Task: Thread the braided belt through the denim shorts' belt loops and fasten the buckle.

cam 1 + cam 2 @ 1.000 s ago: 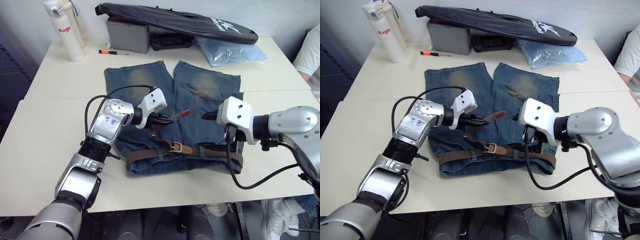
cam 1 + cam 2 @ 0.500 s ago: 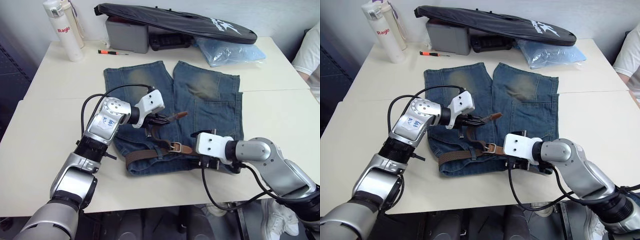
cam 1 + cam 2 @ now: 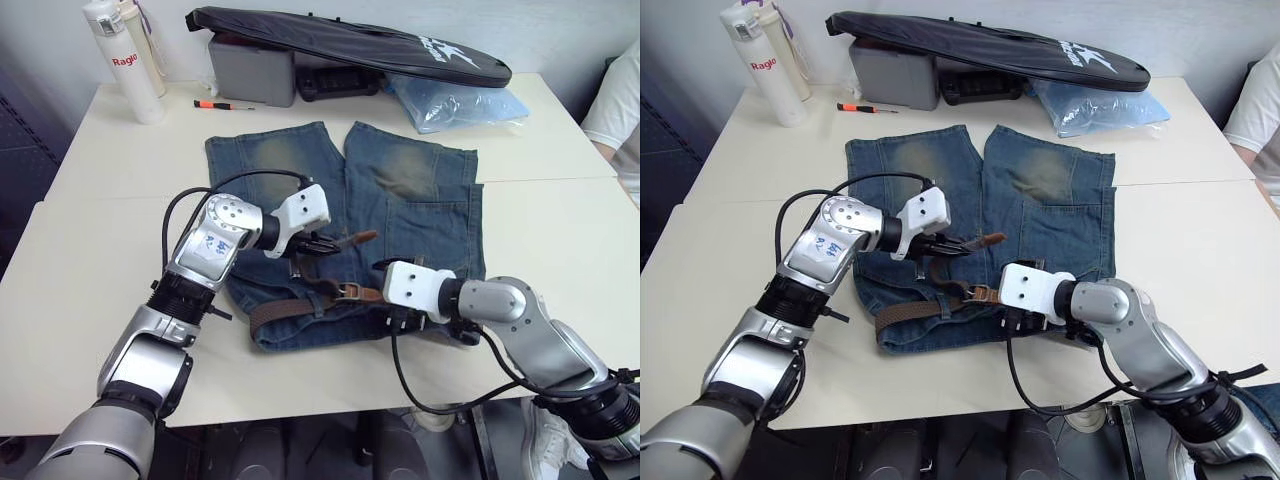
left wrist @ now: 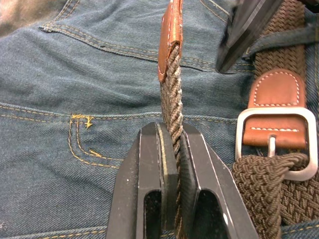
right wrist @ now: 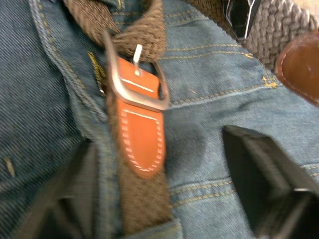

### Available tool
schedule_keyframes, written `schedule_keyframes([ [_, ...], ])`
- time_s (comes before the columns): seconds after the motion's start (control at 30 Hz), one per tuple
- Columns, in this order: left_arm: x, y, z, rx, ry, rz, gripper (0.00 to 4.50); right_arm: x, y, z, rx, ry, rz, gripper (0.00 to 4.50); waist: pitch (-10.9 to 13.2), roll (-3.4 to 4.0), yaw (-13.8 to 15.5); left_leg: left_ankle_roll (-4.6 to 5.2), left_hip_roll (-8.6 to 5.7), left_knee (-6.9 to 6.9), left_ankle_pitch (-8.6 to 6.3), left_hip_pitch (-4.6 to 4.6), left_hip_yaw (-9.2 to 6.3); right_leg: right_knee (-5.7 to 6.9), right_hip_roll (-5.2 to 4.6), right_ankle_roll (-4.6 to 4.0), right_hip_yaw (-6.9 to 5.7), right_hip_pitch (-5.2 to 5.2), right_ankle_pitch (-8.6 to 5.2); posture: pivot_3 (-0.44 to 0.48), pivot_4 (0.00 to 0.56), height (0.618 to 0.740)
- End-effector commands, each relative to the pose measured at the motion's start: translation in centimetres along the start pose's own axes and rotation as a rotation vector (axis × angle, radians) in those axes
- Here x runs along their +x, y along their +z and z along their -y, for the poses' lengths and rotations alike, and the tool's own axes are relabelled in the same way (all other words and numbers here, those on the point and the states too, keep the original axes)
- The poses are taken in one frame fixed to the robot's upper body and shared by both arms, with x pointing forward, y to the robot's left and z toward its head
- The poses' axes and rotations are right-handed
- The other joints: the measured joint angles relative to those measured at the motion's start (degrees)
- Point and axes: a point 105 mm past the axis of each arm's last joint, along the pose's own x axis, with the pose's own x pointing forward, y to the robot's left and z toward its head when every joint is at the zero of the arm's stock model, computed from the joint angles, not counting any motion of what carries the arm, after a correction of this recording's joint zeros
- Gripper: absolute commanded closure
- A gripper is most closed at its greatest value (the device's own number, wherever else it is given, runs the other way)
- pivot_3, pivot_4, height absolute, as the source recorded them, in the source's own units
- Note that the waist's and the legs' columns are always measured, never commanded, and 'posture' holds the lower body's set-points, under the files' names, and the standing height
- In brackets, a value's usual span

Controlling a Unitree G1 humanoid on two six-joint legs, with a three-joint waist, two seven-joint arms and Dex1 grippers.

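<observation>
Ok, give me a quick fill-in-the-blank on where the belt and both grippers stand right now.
1. The left gripper is shut on the braided belt's ____ end.
2. The right gripper is ____, its fingers either side of the buckle's leather tab.
3. The buckle lies on the denim ____.
4. The woven strap already runs through the buckle's ____.

Missing words: free (tip); open; shorts; frame
</observation>
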Motion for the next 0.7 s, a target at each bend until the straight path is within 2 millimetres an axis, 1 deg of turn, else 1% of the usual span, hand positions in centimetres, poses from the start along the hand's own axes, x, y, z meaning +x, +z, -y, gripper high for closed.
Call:
schedule_keyframes([
  [0.03,-0.8,0.3,0.1,0.247,-0.031,-0.058,4.5,-0.4,0.6,1.4,0.028,-0.095,0.044,2.67,0.0,0.0,-0.06,0.0,0.0,0.0,0.0,0.0,0.0,0.0,0.0,0.0,0.0,0.0,0.0,0.0,0.15,0.74],
  [0.07,-0.9,0.2,0.0,0.268,-0.034,-0.068,4.5,-0.5,0.5,1.6,0.043,-0.11,0.043,3.08,0.0,0.0,-0.1,0.0,0.0,0.0,0.0,0.01,0.0,0.0,0.0,0.0,0.0,0.0,0.0,0.0,0.15,0.74],
  [0.13,-1.1,0.0,-0.1,0.326,-0.042,-0.098,4.5,-0.6,0.4,1.8,0.057,-0.132,0.04,3.63,0.0,0.0,-0.09,0.0,0.0,0.0,0.0,0.01,0.01,0.01,0.0,0.0,0.0,0.0,0.0,0.0,0.15,0.74],
  [0.17,-1.2,-0.2,-0.2,0.355,-0.048,-0.112,4.5,-0.6,0.3,1.9,0.062,-0.141,0.037,3.98,0.0,0.0,-0.04,0.0,0.0,0.0,0.0,0.01,0.01,0.01,0.0,0.0,0.0,0.0,0.0,0.0,0.15,0.74],
  [0.2,-1.3,-0.3,-0.1,0.384,-0.063,-0.125,4.5,-0.7,0.2,2.0,0.064,-0.153,0.032,4.39,0.0,0.0,-0.03,0.0,0.0,0.0,0.0,0.01,0.01,0.01,0.0,0.0,0.01,0.0,0.0,0.0,0.15,0.74],
  [0.3,-1.7,-0.7,-0.2,0.402,-0.101,-0.144,4.5,-0.7,0.1,2.2,0.068,-0.166,0.021,4.44,0.0,0.0,0.01,0.0,0.0,0.02,0.0,0.01,0.02,0.01,0.0,-0.01,0.01,0.01,0.0,0.0,0.15,0.74],
  [0.43,-2.2,-1.5,-1.0,0.484,-0.124,-0.187,4.5,-0.7,0.1,2.3,0.065,-0.169,0.016,4.44,0.0,0.0,0.03,0.0,0.0,0.03,0.0,0.01,0.02,0.03,0.0,-0.01,0.01,0.01,0.01,0.0,0.15,0.74],
  [0.53,-2.1,-1.6,-0.8,0.516,-0.168,-0.182,4.5,-0.7,0.1,2.3,0.058,-0.166,0.012,4.44,0.0,0.0,0.01,0.01,0.0,0.02,0.0,0.01,0.02,0.02,0.0,-0.01,0.01,0.01,0.01,0.0,0.15,0.74],
  [0.7,-1.7,-1.4,-0.8,0.548,-0.184,-0.174,4.5,-0.7,0.2,2.4,0.037,-0.172,0.006,4.44,0.0,0.0,0.02,0.01,0.0,0.03,0.0,0.01,0.02,0.03,0.0,-0.01,0.01,0.01,0.01,0.0,0.15,0.74],
])
